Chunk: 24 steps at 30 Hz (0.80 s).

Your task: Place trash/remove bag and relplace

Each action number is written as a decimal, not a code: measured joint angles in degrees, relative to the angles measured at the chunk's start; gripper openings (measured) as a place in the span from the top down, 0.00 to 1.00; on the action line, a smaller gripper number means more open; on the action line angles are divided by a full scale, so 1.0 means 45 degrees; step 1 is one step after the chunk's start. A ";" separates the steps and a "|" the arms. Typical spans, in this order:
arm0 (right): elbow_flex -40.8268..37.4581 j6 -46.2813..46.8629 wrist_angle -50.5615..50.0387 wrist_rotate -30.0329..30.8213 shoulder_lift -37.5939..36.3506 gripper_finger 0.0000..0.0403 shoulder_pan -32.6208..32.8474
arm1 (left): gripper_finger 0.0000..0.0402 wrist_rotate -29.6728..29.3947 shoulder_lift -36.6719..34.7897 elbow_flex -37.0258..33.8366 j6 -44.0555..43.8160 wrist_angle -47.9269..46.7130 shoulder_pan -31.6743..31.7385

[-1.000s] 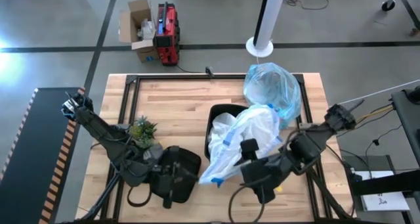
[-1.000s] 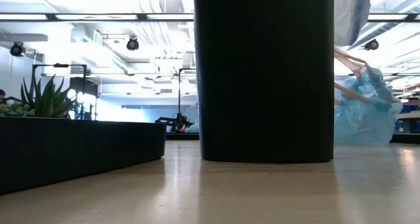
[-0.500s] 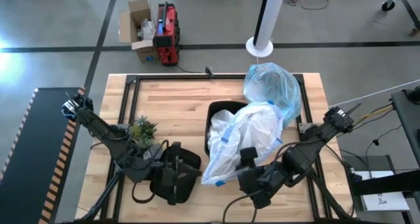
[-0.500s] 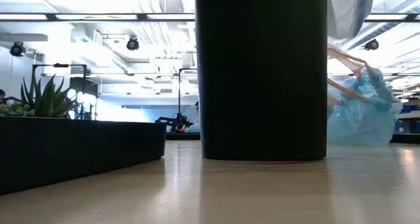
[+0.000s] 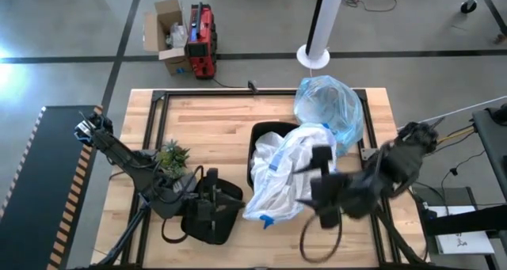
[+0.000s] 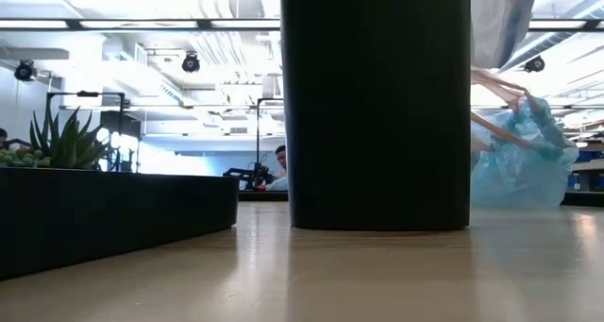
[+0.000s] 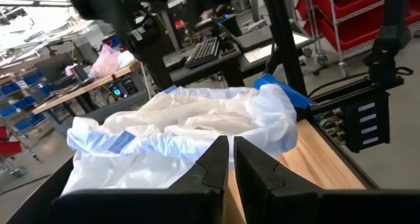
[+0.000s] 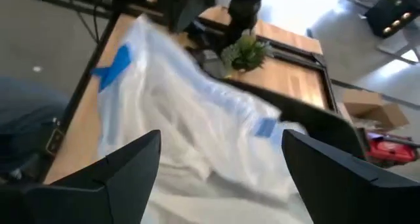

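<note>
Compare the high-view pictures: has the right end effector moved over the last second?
Yes. The right end effector has swung away from the table's near edge toward the black bin, over the white bag.

Left pincer (image 7: pixel 230 159) closed, right pincer (image 8: pixel 220 155) agape.

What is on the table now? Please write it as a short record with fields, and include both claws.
bin: black bin near table middle
white bag: white translucent bag draped over the bin, spilling toward the front edge
blue bag: light-blue bag bunched at the far edge of the table
plant: small green plant left of the bin
left claw: left claw shut, holding the edge of the white bag
right claw: right claw open above the white bag, holding nothing
</note>
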 joint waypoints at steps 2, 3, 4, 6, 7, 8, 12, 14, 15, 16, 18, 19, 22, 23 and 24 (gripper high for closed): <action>0.0381 -0.0703 0.0029 -0.0237 -0.0047 0.26 -0.0584 | 0.98 0.0005 0.0000 0.0004 0.0057 0.0087 0.0000; 0.0539 -0.1003 0.0021 -0.0282 -0.0076 0.26 -0.0967 | 0.98 0.0001 0.0000 -0.0001 0.0246 0.0091 0.0000; 0.0682 -0.1261 0.0004 -0.0320 -0.0106 0.27 -0.1438 | 0.98 0.0005 0.0000 0.0001 0.0493 0.0144 0.0000; 0.0826 -0.1608 -0.0187 -0.0499 -0.0151 0.28 -0.2447 | 0.98 0.0005 0.0000 0.0001 0.0860 0.0216 -0.0002; 0.0821 -0.1636 -0.0397 -0.0962 -0.0144 0.28 -0.3013 | 0.98 0.0005 0.0000 0.0002 0.0933 0.0225 -0.0005; 0.0749 -0.1653 -0.0545 -0.1668 -0.0109 0.29 -0.3579 | 0.98 0.0005 0.0000 0.0002 0.0967 0.0227 -0.0005; 0.0180 -0.1868 -0.0869 -0.4530 -0.0020 0.29 -0.5488 | 0.98 0.0005 0.0000 0.0004 0.0883 0.0153 -0.0147; -0.0072 -0.2267 -0.0877 -0.4660 -0.0043 0.28 -0.6065 | 0.98 0.0017 0.0000 0.0004 0.0587 -0.0166 -0.0219; -0.0204 -0.2451 -0.0918 -0.4768 -0.0060 0.28 -0.6338 | 0.98 0.0030 0.0008 0.0003 0.0392 -0.0341 -0.0230; -0.0383 -0.2564 -0.1018 -0.5202 -0.0070 0.28 -0.6584 | 0.98 0.0052 0.0015 0.0003 0.0157 -0.0527 -0.0232; -0.0860 -0.2560 -0.1254 -0.6635 -0.0065 0.28 -0.7018 | 0.98 0.0044 0.0015 -0.0001 -0.0260 -0.0871 -0.0219; -0.1128 -0.2592 -0.1283 -0.7079 -0.0051 0.29 -0.7160 | 0.98 0.0028 0.0015 0.0002 -0.0377 -0.1015 -0.0214; -0.1774 -0.2955 -0.1279 -0.7250 -0.0035 0.33 -0.7415 | 0.98 0.0029 0.0024 0.0002 -0.0427 -0.1042 -0.0230; -0.1907 -0.3058 -0.1239 -0.7259 -0.0035 0.34 -0.7441 | 0.98 0.0029 0.0024 0.0004 -0.0426 -0.1032 -0.0233; -0.2010 -0.3176 -0.1184 -0.7259 -0.0039 0.36 -0.7464 | 0.98 0.0034 0.0024 0.0004 -0.0402 -0.1025 -0.0234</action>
